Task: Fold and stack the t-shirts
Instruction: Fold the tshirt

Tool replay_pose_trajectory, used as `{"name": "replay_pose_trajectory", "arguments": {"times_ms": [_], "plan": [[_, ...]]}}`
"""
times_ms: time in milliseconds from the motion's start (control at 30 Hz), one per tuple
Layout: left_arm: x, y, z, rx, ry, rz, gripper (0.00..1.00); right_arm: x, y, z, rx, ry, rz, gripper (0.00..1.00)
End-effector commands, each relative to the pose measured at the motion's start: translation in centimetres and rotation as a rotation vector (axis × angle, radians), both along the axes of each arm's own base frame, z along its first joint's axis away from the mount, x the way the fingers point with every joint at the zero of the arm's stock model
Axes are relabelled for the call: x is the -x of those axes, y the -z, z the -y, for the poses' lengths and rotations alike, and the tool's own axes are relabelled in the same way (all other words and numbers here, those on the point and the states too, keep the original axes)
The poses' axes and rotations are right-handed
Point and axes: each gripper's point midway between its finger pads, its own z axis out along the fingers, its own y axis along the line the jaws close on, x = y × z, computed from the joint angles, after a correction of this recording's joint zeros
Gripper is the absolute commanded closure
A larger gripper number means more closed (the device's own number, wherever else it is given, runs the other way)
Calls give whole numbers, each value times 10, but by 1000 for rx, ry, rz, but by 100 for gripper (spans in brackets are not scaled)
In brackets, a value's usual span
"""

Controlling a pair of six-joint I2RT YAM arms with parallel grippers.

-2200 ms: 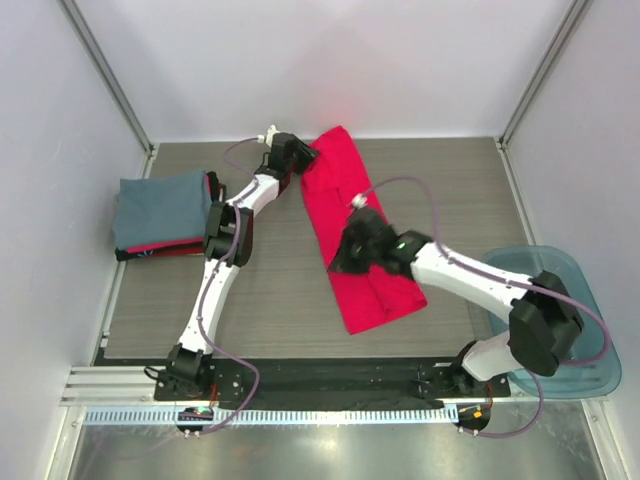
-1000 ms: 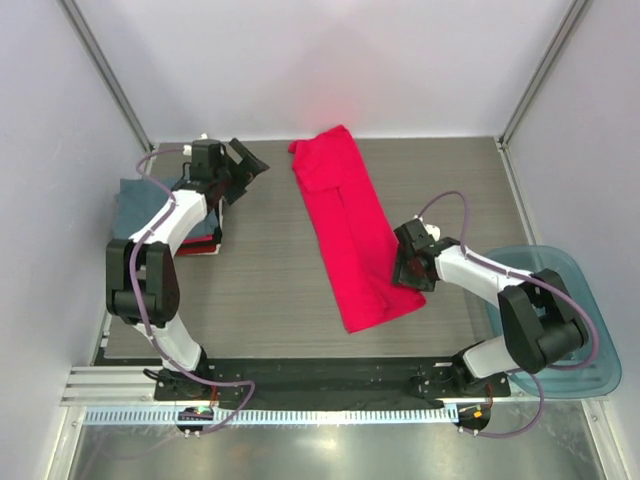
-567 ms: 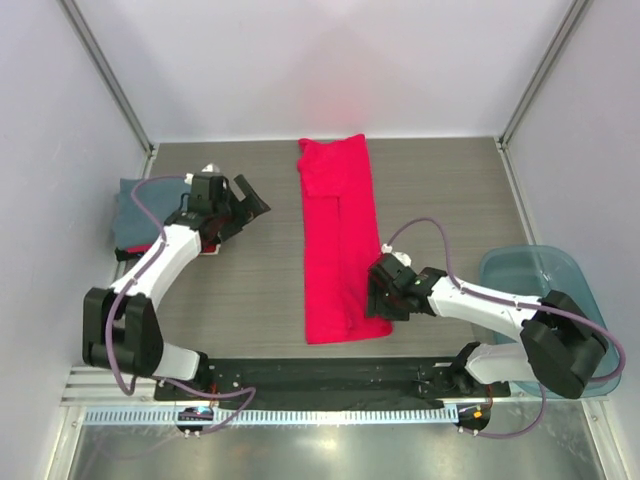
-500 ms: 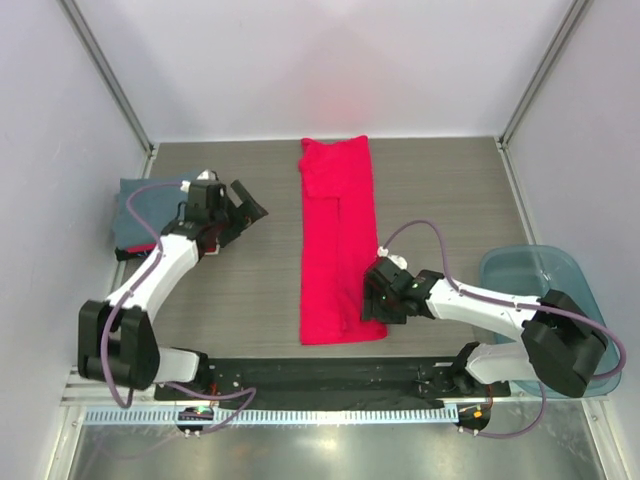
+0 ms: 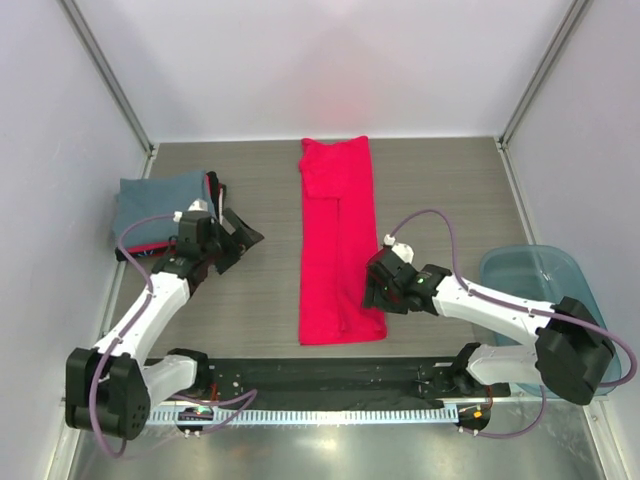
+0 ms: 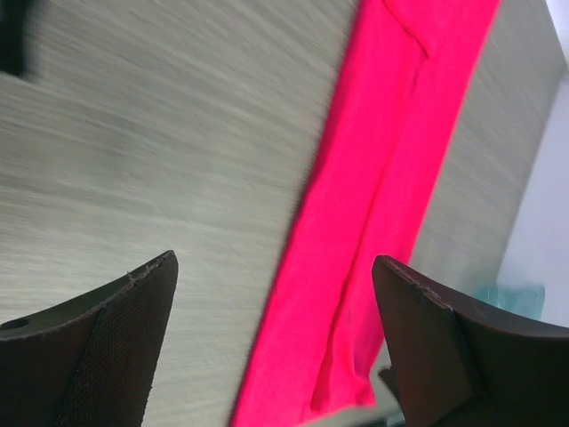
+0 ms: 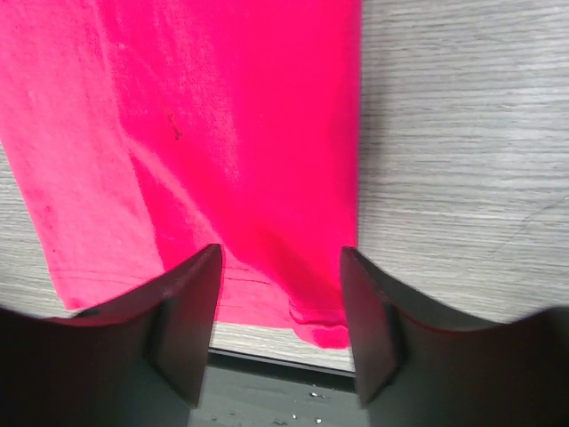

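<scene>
T-shirt (image 5: 338, 250), red-pink, lies as a long strip on the bench (image 5: 450, 190), ready, I judge, for cross-folding. My right claw (image 5: 373, 293) gapes over its near corner to pinch it. My left claw (image 5: 243, 238), spread and empty, hangs beside the folded stack (image 5: 160, 205).

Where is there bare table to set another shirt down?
Widest patch: far right, between the red-pink shirt and the right wall, beyond the tub. Another, far left, between that shirt and the folded stack. Crowded near right, around the right arm.
</scene>
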Motion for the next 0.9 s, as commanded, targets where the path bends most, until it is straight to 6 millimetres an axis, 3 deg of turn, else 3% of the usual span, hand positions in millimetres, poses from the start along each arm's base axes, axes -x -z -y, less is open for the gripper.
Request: {"name": "replay_pose_trajectory", "arguments": {"times_ms": [0, 33, 133, 333, 600, 867], "plan": [[24, -12, 40, 64, 184, 35, 10, -3, -13, 3, -19, 17, 39, 42], [39, -9, 56, 59, 241, 33, 12, 0, -12, 5, -19, 20, 34, 43], [73, 8, 78, 46, 308, -24, 13, 9, -11, 12, -23, 21, 20, 49], [120, 22, 113, 49, 435, -68, 17, 32, -6, 6, -95, -51, -41, 69], [135, 5, 172, -4, 586, -43, 37, 37, 1, 4, -101, -71, -62, 79], [150, 38, 218, -69, 684, -153, 52, 52, 11, -8, -137, -113, -131, 81]]}}
